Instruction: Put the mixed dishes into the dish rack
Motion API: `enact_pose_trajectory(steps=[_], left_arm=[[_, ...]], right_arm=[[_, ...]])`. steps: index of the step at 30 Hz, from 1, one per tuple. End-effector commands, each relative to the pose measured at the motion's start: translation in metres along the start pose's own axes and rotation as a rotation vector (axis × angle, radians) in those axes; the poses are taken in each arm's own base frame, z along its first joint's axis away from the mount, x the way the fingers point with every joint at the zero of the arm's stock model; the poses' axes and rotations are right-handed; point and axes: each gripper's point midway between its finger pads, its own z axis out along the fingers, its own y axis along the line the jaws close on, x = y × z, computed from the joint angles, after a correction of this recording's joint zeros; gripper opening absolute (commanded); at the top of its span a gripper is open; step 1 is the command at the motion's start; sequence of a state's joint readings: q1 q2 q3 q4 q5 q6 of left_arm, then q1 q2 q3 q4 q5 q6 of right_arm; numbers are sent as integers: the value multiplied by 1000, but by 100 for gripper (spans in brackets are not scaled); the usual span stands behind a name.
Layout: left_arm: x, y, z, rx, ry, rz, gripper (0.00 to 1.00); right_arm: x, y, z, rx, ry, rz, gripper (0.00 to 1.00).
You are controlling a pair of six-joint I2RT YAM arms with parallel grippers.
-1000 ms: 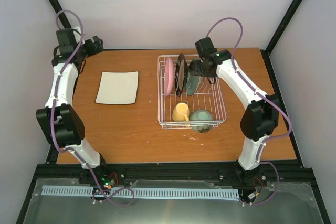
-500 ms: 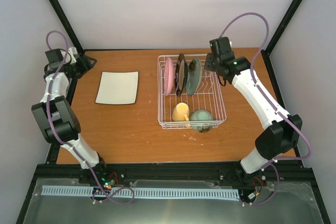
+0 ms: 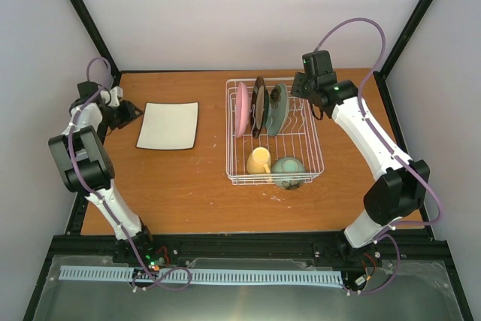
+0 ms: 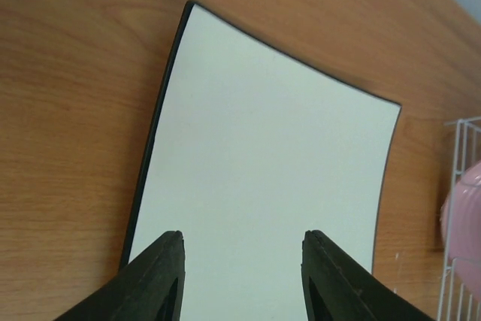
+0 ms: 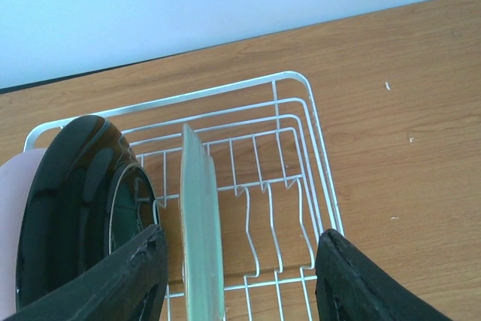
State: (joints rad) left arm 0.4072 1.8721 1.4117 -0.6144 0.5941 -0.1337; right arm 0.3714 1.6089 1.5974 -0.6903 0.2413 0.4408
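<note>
The cream square plate [image 3: 168, 125] lies flat on the table, left of the dish rack [image 3: 321, 157]. My left gripper [image 3: 134, 114] is at the plate's left edge; in the left wrist view the left gripper [image 4: 242, 240] stands open over the cream plate [image 4: 263, 155], nothing between its fingers. In the rack stand the pink plate [image 3: 241, 110], the dark brown plate [image 3: 258, 105] and the teal plate [image 3: 276, 109], with the yellow mug [image 3: 259, 161] and the pale green bowl [image 3: 288, 171] in front. My right gripper [image 3: 301, 88] hovers open at the rack's back right, above the teal plate [image 5: 201, 223].
Upright tines to the right of the teal plate hold nothing, as the rack [image 5: 301, 88] shows in the right wrist view. The dark brown plate [image 5: 75, 201] and the pink plate [image 5: 15, 223] stand left of it. Black frame posts rise at the back corners.
The right gripper has drawn back up to the right. The left arm has swung from the back corner down to the cream plate, its jaws narrowing.
</note>
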Motion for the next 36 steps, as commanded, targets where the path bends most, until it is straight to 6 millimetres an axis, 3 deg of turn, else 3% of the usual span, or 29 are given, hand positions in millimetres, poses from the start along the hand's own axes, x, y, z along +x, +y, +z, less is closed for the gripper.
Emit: enact_pose_trajectory(steps=[1,12,28,36], left_arm=[[7,13,5,-28,55,50,44],[28,44,26,-17,135,14,44],[32,59,58,33,186,-17,43],[41,59,72,95,209,-52,31]], right_arm=[[-3,3,6,-26,-6,4,54],[-2,1,8,-43,2,10,54],[-3,-4,11,-42,6,26,54],[-3,-5,13,-42,11,33,54]])
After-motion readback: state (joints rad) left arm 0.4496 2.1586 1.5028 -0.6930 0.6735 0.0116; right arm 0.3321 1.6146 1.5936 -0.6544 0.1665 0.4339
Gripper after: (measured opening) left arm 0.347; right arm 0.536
